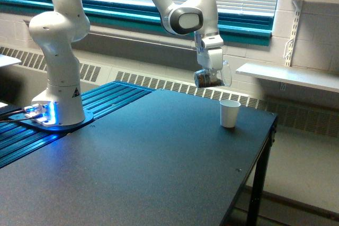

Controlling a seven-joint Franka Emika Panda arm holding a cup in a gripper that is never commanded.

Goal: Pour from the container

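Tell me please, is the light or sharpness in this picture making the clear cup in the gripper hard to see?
Exterior view: soft overall; the container in the gripper is small and partly lost against the bright radiator; blue glow at the arm's base; the white cup stands out clearly.

The gripper (211, 75) is holding the clear container (212, 77) tilted sideways above the dark bench (132, 157), up-left of the white cup (229, 113).
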